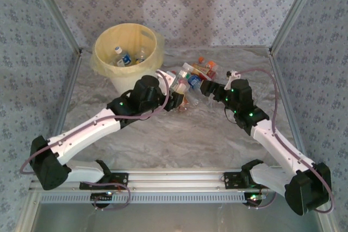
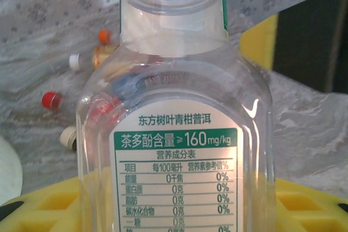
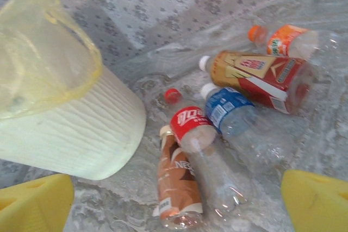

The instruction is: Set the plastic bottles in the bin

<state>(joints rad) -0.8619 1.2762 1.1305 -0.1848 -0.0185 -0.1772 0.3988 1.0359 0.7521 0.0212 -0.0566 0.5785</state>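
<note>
My left gripper is shut on a clear bottle with a white and green label, held just right of the bin. The yellow fingers show on both sides of that bottle. The cream-yellow bin holds a few bottles. My right gripper stands open, nothing between its fingers, above bottles lying on the table: a brown-labelled one, a red-labelled one, a blue-labelled one, a red and gold one and an orange one.
The pile of bottles lies at the back of the table, between the two grippers and right of the bin. Patterned walls close off the back and sides. A grey marble pattern covers the table.
</note>
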